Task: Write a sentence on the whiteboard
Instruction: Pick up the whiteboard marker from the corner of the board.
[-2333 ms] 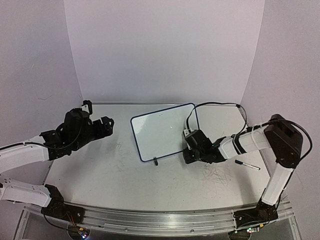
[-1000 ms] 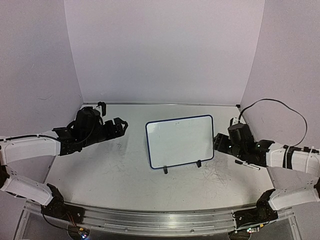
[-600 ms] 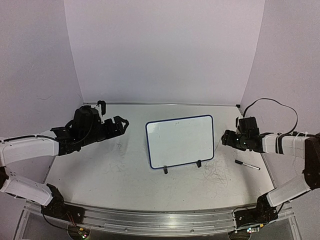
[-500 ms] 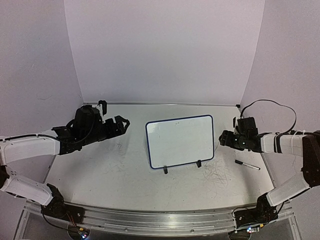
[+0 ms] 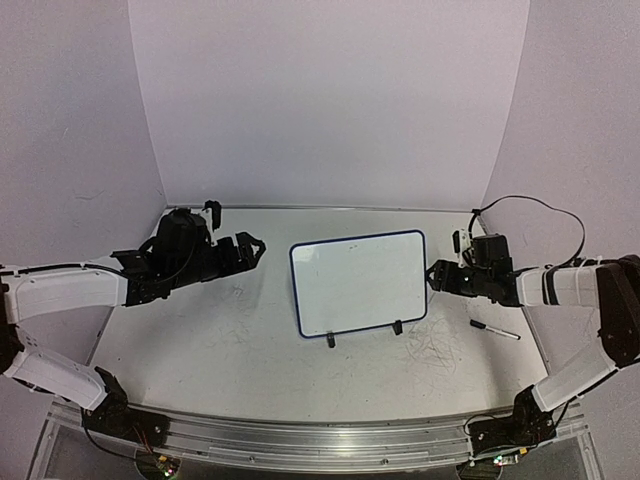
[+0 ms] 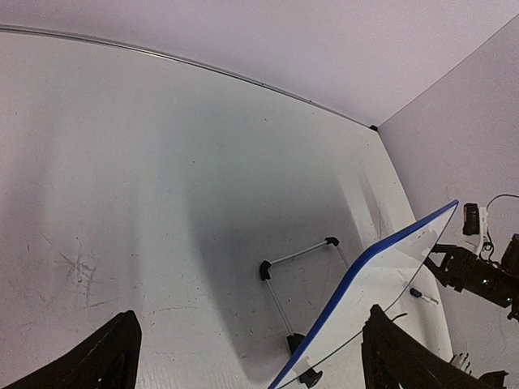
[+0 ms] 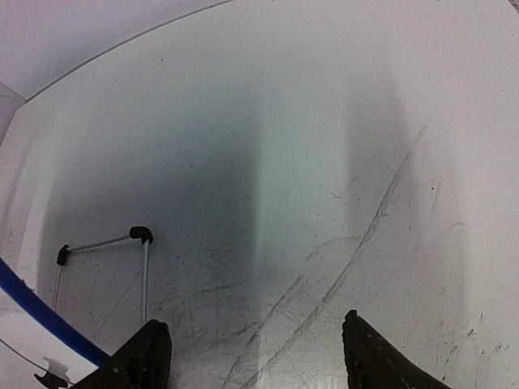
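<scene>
The whiteboard (image 5: 358,283), white with a dark blue rim, stands upright on two black feet mid-table. Its face looks blank, and no sentence is in view on it. My left gripper (image 5: 252,250) hovers open to the board's left, a short gap away. In the left wrist view, the left gripper (image 6: 251,365) is empty and the board's blue edge (image 6: 366,263) and wire stand (image 6: 298,256) lie ahead. My right gripper (image 5: 433,274) is open just off the board's right edge. In the right wrist view, the right gripper (image 7: 255,361) is empty, with a board corner (image 7: 32,318) at lower left.
A marker (image 5: 495,330) lies on the table right of the board, below my right arm, and the same marker (image 6: 424,297) shows in the left wrist view. The tabletop (image 5: 250,340) is scuffed with grey scratches. Walls enclose the back and both sides.
The board, earlier tilted beside my right gripper, now stands square on its feet. My right gripper drew back, then returned to the board's right edge. My left gripper crept right toward it.
</scene>
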Motion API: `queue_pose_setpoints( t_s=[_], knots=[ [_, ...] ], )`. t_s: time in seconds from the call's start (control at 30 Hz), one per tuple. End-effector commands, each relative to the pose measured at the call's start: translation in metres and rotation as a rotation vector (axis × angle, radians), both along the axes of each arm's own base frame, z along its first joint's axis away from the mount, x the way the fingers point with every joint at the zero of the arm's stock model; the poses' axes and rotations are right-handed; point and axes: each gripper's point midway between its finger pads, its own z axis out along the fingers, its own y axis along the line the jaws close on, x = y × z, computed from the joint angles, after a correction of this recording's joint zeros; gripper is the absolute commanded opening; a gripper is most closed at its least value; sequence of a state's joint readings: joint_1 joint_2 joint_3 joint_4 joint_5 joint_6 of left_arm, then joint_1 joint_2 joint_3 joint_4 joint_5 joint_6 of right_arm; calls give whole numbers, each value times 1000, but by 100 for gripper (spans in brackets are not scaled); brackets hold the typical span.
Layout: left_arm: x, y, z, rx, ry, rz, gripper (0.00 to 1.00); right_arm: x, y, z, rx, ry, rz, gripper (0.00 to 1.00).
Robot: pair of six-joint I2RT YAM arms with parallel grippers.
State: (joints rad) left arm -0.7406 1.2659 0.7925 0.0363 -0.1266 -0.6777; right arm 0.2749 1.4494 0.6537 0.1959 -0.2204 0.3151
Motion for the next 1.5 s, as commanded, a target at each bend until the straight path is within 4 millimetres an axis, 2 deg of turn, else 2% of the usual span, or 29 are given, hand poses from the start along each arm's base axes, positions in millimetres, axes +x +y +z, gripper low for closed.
queue_pose_setpoints(
  t_s=[0.0, 0.13, 0.23, 0.3, 0.4, 0.43, 0.53, 0.63, 0.7, 0.9, 1.03, 1.27, 1.4, 1.47],
  knots=[
    [12, -14, 36, -48, -87, -24, 96, -2, 14, 23, 55, -64, 58, 74],
    [15, -18, 29, -15, -83, -40, 96, 1, -10, 17, -11, -27, -79, 77],
    [13, -12, 29, -4, -89, -30, 96, -3, -48, 13, -44, 32, -294, 79],
    [13, -6, 34, 2, -110, -11, 97, -14, -72, 7, -68, 118, -433, 82],
    [17, -3, 46, 16, -146, 3, 98, -26, -92, 10, -49, 205, -615, 87],
    [19, -5, 48, 22, -154, -4, 97, -34, -98, 7, -39, 244, -675, 92],
    [23, -7, 53, 57, -179, -17, 97, -54, -116, -4, 48, 331, -871, 96],
    [23, -6, 54, 80, -195, -19, 98, -78, -140, -20, 94, 423, -1060, 96],
    [24, -5, 58, 101, -214, -27, 98, -87, -152, -29, 122, 465, -1146, 92],
    [22, 8, 72, 163, -284, -5, 97, -87, -162, -48, 126, 537, -1230, 80],
    [17, 18, 81, 172, -317, 13, 98, -98, -166, -68, 101, 617, -1285, 66],
    [10, 19, 92, 182, -362, -22, 98, -96, -173, -79, 84, 624, -1363, 61],
    [7, 16, 94, 173, -365, -45, 98, -102, -170, -90, 107, 667, -1402, 45],
    [6, 16, 94, 160, -363, -50, 98, -103, -172, -91, 111, 661, -1429, 41]
  ],
)
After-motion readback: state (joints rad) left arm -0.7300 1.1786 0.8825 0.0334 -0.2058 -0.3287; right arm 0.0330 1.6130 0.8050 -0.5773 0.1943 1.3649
